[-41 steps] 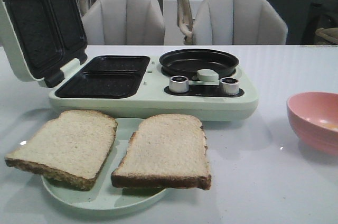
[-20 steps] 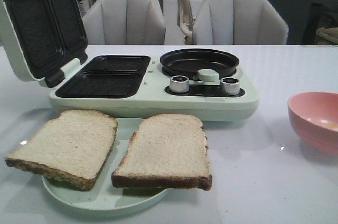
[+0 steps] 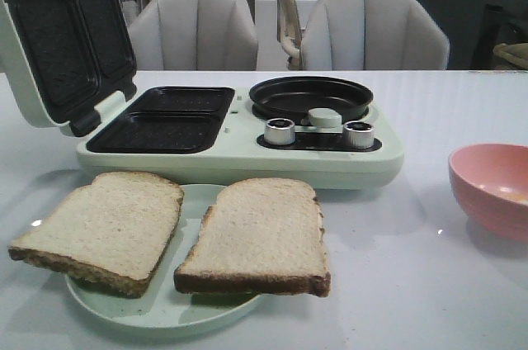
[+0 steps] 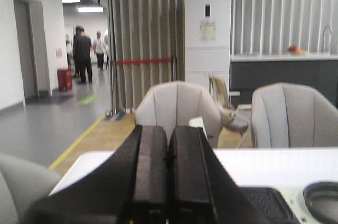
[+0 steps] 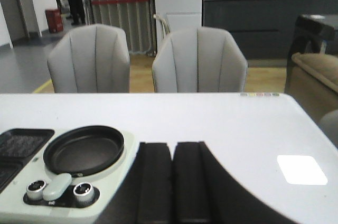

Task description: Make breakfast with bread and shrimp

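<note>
Bread slices [image 3: 103, 226] [image 3: 257, 234] lie side by side on a pale green plate [image 3: 165, 305], sandwich maker [image 3: 239, 139] at twelve o'clock. Left pincer [image 4: 168, 174] and right pincer [image 5: 172, 182] are both closed, empty, above the counter [image 3: 412, 284].

Both grippers, left [image 4: 168, 182] and right [image 5: 172, 187], are looking matte black, with flat, blocky, rectangular fingers.

I count two square slices of pale bread with dark brown crusts [image 3: 103, 226] [image 3: 257, 236], both on one round pale green plate [image 3: 157, 310]. One mint-green breakfast maker [image 3: 239, 152] sits behind them, with two black sandwich wells in its base [image 3: 165, 119], one round black frying pan [image 3: 310, 97] and two silver knobs [image 3: 280, 130] [image 3: 359, 134]. One pink ribbed bowl [image 3: 487, 185] is to my right. Two grey padded chairs [image 3: 195, 30] [image 3: 375, 32] face me.
</note>
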